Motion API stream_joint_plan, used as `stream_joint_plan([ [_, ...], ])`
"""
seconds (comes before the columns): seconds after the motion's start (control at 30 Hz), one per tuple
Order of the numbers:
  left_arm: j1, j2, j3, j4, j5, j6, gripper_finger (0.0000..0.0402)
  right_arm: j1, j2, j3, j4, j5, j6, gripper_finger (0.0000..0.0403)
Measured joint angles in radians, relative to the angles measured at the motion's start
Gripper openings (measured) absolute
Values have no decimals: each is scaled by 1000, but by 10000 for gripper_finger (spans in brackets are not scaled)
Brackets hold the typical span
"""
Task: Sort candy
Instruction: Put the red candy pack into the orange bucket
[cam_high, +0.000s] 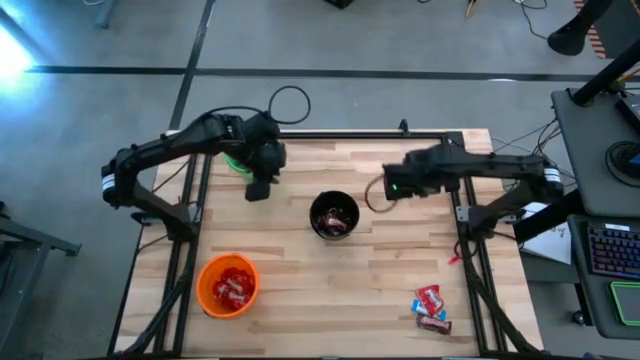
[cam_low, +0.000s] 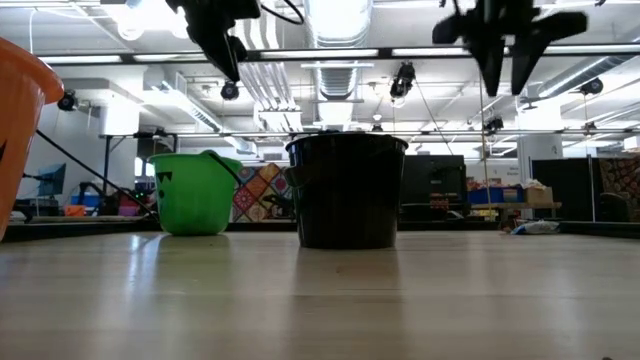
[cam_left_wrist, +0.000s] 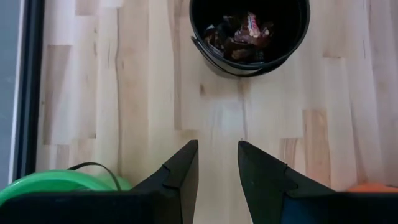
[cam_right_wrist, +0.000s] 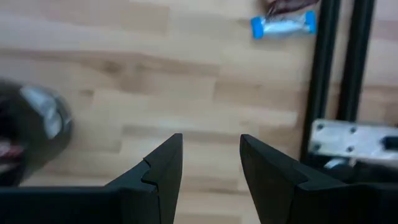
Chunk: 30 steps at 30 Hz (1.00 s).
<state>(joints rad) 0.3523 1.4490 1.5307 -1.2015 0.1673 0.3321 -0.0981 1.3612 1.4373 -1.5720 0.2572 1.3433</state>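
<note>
Both claws empty, fingers apart, up over desk (cam_high: 400, 260): left claw (cam_left_wrist: 217, 163) nr green cup (cam_high: 236, 161), right claw (cam_right_wrist: 211, 163) beside black cup (cam_high: 334, 216). Candy (cam_high: 431, 308) lies at desk's front-right corner; more in black & orange cup (cam_high: 229, 285).

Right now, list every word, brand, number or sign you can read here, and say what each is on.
None can be read.
Candy loose on the table: wrapper print too small.
Blue candy bar: print blurred.
Candy in the black cup: white lettering on a wrapper, too blurred.
Candy in the orange cup: too small.
Green cup: dark markings, not readable.
</note>
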Motion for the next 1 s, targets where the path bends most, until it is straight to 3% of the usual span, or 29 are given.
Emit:
stream_joint_plan([
  [0.5,-14,-45,-1,-39,-1,-41,94,456,14,-4,1,-86,342,153],
  [1.0,-68,-125,-2,-130,0,-61,94,742,154,-4,20,-253,649,153],
])
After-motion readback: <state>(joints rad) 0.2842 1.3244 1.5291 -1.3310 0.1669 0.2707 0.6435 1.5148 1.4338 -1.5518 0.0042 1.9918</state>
